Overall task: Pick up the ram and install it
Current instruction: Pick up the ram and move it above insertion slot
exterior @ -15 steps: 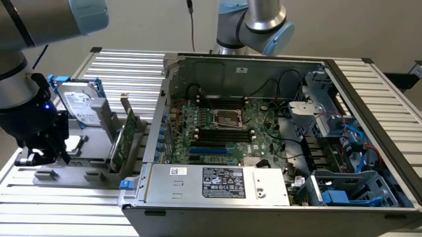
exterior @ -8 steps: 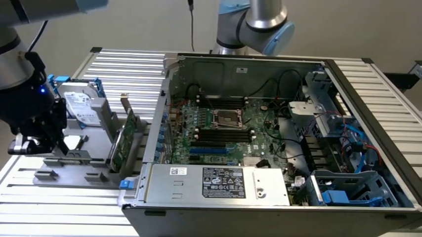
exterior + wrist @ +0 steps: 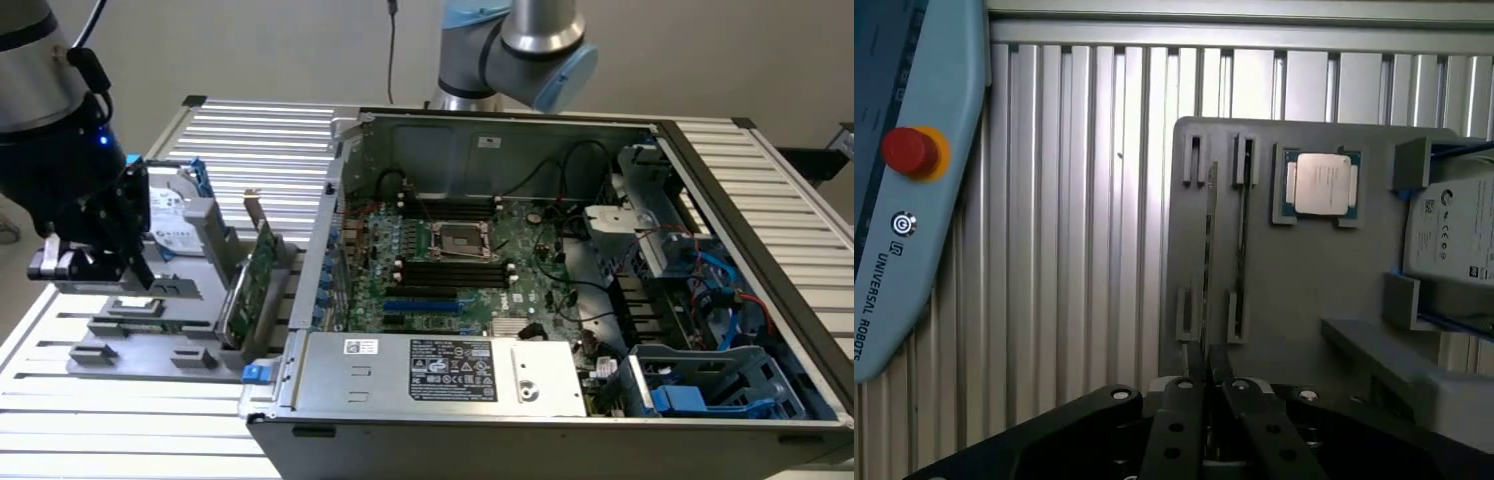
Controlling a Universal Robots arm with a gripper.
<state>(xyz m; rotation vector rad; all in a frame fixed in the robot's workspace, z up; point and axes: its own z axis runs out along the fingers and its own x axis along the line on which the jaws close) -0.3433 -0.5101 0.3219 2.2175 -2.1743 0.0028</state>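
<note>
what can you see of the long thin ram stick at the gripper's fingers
The long, thin ram stick is seen edge-on, a narrow dark strip; its chips cannot be made out. It stands on edge over the flat grey plastic holder tray, alongside the tray's small slotted brackets. The black metal gripper is pinched shut on it near its middle.

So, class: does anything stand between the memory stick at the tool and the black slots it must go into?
Yes. In the exterior view, an upright green card and the computer case's side wall stand between the tool, closed on the memory stick, and the board's black slots.
</note>
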